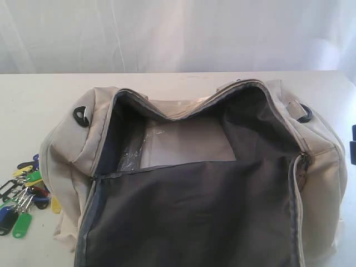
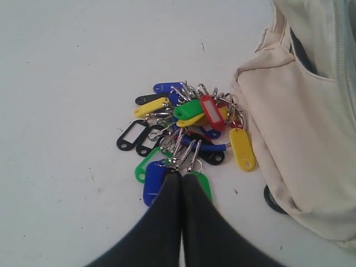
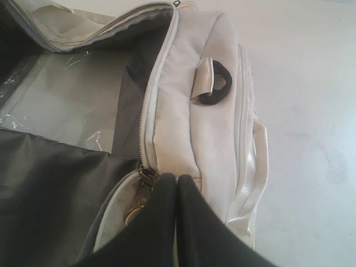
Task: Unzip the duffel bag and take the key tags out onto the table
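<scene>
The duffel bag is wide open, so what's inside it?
The duffel bag shows only dark grey lining and a crinkled clear plastic sheet on its floor. The folded-back flap hides the near part. The key tags lie outside on the table.

no readable text, labels or numbers anywhere

The left gripper [image 2: 181, 175] and right gripper [image 3: 177, 178] are each showing two smooth matte-black fingers tapering to narrow rounded tips
</scene>
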You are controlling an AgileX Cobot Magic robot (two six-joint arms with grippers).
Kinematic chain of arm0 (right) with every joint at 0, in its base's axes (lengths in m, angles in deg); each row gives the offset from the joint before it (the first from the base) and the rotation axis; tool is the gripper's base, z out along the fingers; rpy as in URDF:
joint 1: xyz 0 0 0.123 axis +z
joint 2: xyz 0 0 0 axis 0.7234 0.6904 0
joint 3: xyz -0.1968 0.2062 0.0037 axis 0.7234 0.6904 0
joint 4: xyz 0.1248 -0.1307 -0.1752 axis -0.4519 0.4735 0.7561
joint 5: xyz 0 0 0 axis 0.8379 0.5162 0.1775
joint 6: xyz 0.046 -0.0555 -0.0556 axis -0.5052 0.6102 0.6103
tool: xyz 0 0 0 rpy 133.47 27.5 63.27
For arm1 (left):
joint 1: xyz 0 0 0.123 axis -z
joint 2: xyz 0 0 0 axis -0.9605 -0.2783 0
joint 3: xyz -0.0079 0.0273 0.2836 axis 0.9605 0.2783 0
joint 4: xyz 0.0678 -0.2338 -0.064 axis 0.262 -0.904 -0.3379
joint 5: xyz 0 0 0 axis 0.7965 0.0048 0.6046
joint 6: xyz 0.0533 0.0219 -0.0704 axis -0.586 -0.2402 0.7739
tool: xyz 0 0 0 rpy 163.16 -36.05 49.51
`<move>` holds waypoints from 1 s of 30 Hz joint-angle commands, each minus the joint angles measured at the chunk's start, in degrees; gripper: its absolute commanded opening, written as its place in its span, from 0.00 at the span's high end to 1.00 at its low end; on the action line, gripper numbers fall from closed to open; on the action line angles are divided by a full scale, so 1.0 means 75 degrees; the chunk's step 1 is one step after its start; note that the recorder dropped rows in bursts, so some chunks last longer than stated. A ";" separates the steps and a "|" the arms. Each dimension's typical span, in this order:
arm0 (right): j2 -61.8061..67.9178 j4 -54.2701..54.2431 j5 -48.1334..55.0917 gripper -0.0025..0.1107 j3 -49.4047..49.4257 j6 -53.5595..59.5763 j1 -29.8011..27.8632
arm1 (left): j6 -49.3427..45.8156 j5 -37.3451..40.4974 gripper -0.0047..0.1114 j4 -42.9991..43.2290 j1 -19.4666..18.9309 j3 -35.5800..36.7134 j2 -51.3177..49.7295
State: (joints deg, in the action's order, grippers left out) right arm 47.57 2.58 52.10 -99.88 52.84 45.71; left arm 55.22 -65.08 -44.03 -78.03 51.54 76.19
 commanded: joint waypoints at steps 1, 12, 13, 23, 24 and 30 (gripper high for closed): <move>-0.0052 0.0000 -0.0058 0.98 0.0014 0.0046 0.0013 | -0.0014 -0.0044 0.96 0.0136 0.0046 0.0027 0.0040; -0.0052 0.0000 -0.0058 0.98 0.0014 0.0046 0.0013 | -0.0014 -0.0044 0.96 0.1113 0.0046 0.0027 0.0040; -0.0052 0.0000 -0.0058 0.98 0.0014 0.0046 0.0013 | -0.0014 -0.0030 0.96 0.1113 0.0046 0.0027 0.0040; -0.0052 0.0000 -0.0058 0.98 0.0014 0.0046 0.0013 | -0.0014 -0.0030 0.96 0.1113 0.0046 0.0027 0.0040; -0.0052 0.0000 -0.0058 0.98 0.0014 0.0046 0.0013 | -0.0014 -0.0030 0.96 0.1113 0.0046 0.0027 0.0040; -0.0052 0.0000 -0.0058 0.98 0.0014 0.0046 0.0013 | -0.0014 -0.0030 0.96 0.1113 0.0046 0.0027 0.0040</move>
State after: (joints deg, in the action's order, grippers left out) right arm 47.57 2.58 52.10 -99.88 52.84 45.71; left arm 55.03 -65.22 -35.86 -78.03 51.54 76.19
